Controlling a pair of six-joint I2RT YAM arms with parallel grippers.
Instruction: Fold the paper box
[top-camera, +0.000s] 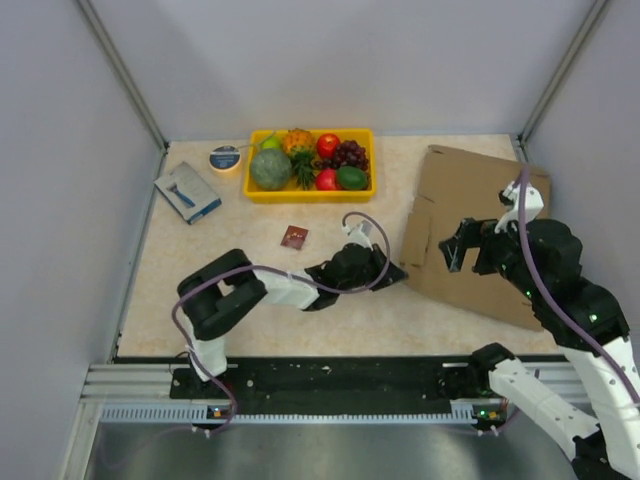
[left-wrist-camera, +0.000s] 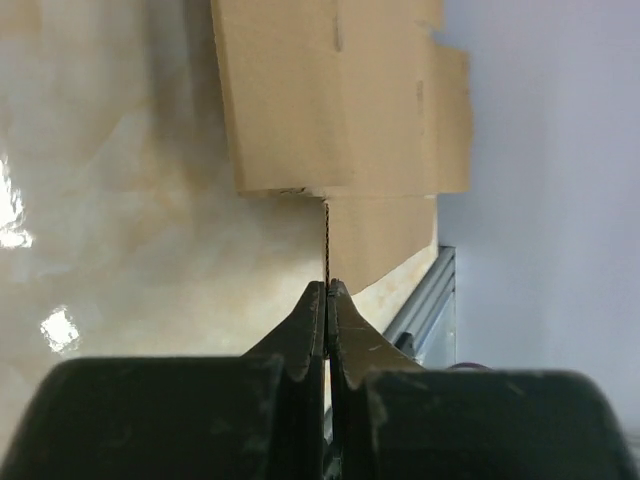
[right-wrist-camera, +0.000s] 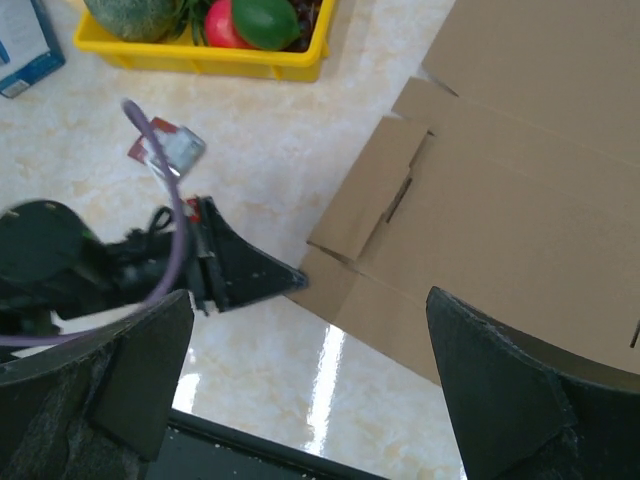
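The paper box (top-camera: 470, 215) lies flat; my left gripper (left-wrist-camera: 326, 290) pinches its edge; my right gripper (top-camera: 455, 245) hovers spread; every fold appears outstanding.

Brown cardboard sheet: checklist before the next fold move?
1. Left gripper shut on the edge of the brown corrugated cardboard sheet: ok.
2. Right gripper open above the sheet: ok.
3. That edge lifted off the table: cannot tell.
4. Yellow plastic fruit tray apart from the sheet: ok.
5. Small red packet apart from both grippers: ok.
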